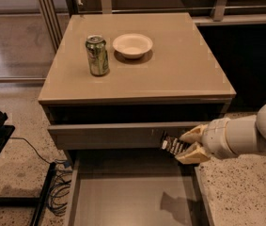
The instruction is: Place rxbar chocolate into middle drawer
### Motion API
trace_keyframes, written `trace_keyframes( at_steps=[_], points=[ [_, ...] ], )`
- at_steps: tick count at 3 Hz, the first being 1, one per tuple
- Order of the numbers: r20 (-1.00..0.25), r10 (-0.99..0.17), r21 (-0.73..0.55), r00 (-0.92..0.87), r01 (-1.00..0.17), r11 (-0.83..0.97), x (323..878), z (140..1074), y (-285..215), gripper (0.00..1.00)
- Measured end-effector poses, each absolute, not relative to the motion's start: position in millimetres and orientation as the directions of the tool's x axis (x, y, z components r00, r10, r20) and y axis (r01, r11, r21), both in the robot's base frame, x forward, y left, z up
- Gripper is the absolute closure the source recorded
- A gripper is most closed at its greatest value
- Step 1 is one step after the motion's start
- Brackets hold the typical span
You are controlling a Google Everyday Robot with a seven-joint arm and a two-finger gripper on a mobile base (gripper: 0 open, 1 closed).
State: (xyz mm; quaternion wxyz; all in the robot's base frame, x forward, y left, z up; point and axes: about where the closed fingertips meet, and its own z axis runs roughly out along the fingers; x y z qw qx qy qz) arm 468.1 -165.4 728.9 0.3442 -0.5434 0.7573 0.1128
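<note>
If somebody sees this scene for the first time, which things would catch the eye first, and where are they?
First the white arm, coming in from the right, with its claw shut on the black rxbar chocolate just above the open middle drawer, near its right back corner. Next, on the cabinet top, a green can stands upright at the left and a white bowl sits beside it to the right.

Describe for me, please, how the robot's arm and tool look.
The arm is a thick, smooth, rounded white tube that ends in a ringed white wrist collar. The tool, at the right just in front of the flat grey drawer front panel, has two stubby, pale tan, wedge-shaped fingers. No cables show.
</note>
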Motion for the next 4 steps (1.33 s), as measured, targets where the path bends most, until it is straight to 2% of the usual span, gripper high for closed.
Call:
trace_keyframes(
  at_steps=[2,3,4],
  points=[
    [-0.673,-0.702,-0.110,-0.232,-0.908,0.404,462.7,615.6,-124.7,1.00],
    [-0.705,-0.679,-0.165,-0.206,-0.883,0.439,475.8,579.3,-109.4,1.00],
    [-0.705,-0.679,-0.165,-0.206,-0.883,0.439,475.8,579.3,-109.3,1.00]
  ],
)
